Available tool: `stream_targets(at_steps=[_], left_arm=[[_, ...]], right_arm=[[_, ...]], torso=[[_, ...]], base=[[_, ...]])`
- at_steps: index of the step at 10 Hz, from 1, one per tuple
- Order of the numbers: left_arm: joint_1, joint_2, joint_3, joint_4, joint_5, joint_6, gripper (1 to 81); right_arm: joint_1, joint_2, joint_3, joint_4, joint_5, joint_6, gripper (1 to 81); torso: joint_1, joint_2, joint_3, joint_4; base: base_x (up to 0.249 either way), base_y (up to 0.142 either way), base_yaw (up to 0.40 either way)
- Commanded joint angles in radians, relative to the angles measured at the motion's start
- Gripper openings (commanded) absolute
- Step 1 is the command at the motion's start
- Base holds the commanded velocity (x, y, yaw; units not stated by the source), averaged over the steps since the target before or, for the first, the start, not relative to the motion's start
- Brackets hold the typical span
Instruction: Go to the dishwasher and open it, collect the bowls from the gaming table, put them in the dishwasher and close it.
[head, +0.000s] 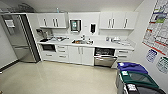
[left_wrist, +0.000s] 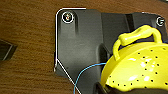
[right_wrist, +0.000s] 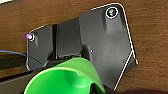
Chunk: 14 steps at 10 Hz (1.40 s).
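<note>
Kitchen ahead of me: a white counter (head: 105, 44) runs along the far wall with white cabinets above and below it. Set into that run, right of the sink (head: 80, 42), is the dishwasher (head: 105, 57); its grey door is tipped partway out at the top, and the dark inside shows above it. A tall steel fridge (head: 19, 37) stands at the left end. Bins (head: 135, 77) with blue and green lids sit near me on the right, below posters (head: 158, 27) on the side wall. The pale floor (head: 55, 77) lies between me and the dishwasher, which is well apart from me.

At my left wrist a yellow bowl (left_wrist: 140, 67) shows large, pierced with small holes and with a looped handle at its rim, lying over the dark plate. At my right wrist a green bowl (right_wrist: 65, 77) shows large, its rim turned toward the camera. Both hang over brown wood grain. Whether either set of my jaws is closed on its bowl, or how wide they stand, I cannot tell
</note>
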Motion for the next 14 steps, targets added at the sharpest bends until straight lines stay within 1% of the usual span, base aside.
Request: stream_targets(at_steps=[1,14], left_arm=[[-0.039,-0.013,-0.004,0.005,0.054,0.008,1.0],[-0.039,-0.01,-0.001,0.007,0.054,0.01,1.0]], right_arm=[[0.043,-0.011,0.009,-0.005,-0.057,-0.003,1.0],[0.043,-0.015,0.008,-0.007,-0.057,-0.003,1.0]], torso=[[0.0,0.0,0.0,0.0],[0.0,0.0,0.0,0.0]], base=[[0.171,0.0,0.0],[0.171,0.0,0.0]])
